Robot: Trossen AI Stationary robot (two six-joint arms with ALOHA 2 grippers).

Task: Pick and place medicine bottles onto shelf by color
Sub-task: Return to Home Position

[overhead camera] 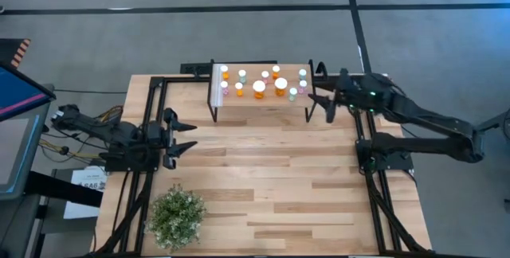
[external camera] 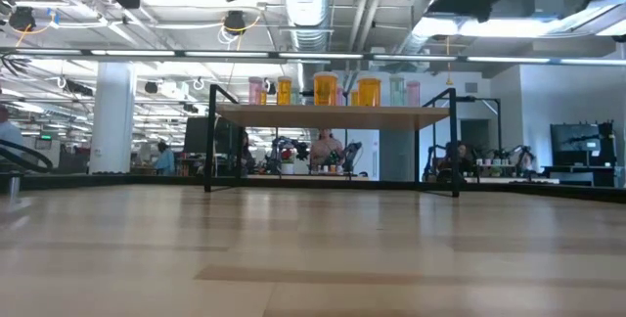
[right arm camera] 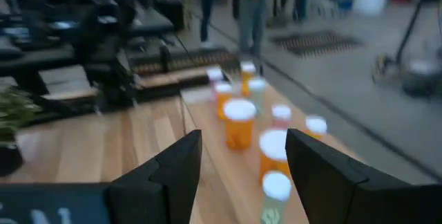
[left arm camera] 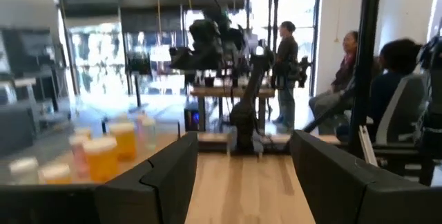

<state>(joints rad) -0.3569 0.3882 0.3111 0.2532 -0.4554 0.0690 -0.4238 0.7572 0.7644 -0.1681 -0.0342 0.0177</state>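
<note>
The shelf (overhead camera: 259, 101) stands at the table's far middle on thin black legs. Several medicine bottles (overhead camera: 260, 87) with white caps stand upright on its top: orange, pink and pale green ones, two of the orange ones larger. The low view shows them in a row (external camera: 325, 89) on the shelf's board (external camera: 333, 116). My right gripper (overhead camera: 320, 105) hovers open just off the shelf's right end, a little above the bottles (right arm camera: 240, 122), with nothing between its fingers. My left gripper (overhead camera: 194, 135) waits open at the table's left side, pointing right, and it is empty too.
A bushy green potted plant (overhead camera: 177, 216) stands at the near left of the table. Black frame rails (overhead camera: 374, 202) run along both sides. People sit and stand in the room beyond the table (left arm camera: 345, 65).
</note>
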